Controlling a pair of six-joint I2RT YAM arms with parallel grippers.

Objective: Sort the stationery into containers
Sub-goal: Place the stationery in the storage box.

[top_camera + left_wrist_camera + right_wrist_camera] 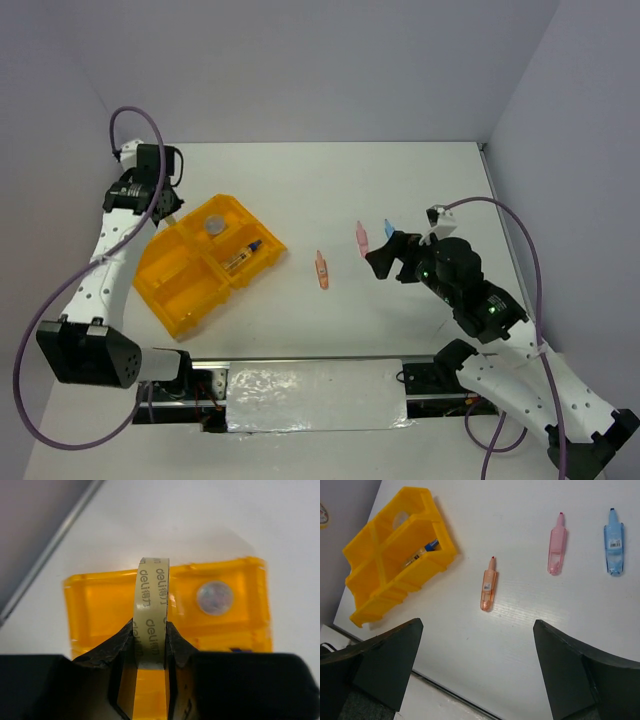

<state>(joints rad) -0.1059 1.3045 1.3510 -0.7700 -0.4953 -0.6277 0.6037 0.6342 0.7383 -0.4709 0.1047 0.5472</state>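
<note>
With the jar (pixel 216 226) and capped tube (pixel 243 257) in the yellow tray (pixel 188 300), the left end effector (pixel 150 630) pinches the tape ring (pixel 152 595) high over it, while the orange pen (pixel 488 584), pink pen (pixel 556 545) and blue pen (pixel 614 543) wait on the desk (pixel 420 180) ahead of the wide-open right end effector (pixel 477 625).

Bright, even light. The matte white table (pixel 400 190) carries a faint sheen at lower centre of the right wrist view. The translucent yellow-orange plastic tray (pixel 370 602) casts a soft shadow rightward there; in the left wrist view it blurs behind the sharp beige tape ring (pixel 152 610).
</note>
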